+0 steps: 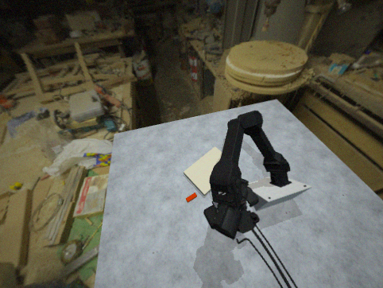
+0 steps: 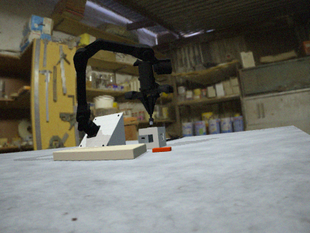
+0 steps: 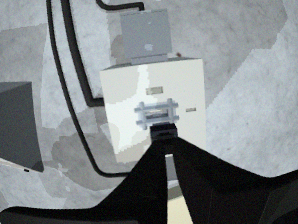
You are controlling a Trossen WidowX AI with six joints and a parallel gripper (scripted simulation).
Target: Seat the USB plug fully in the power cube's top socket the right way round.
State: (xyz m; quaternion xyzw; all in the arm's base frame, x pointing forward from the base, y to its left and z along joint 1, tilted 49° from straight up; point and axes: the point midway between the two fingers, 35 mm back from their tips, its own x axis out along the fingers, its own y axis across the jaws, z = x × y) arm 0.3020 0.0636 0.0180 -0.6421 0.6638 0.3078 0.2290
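Hovering over power cube [image 2: 158,138] [image 3: 130,145], gripper [image 2: 151,116] [image 3: 166,147] clamped on USB plug [image 2: 151,121] [image 3: 164,132], seemingly above socket [image 3: 156,114]. Descending off-centre or still reversed could jam it or shove cube.

Cream board [image 1: 203,171] [image 2: 100,153], red-orange block [image 1: 191,197] [image 2: 161,149], shelves of jars and cans [image 2: 210,96]
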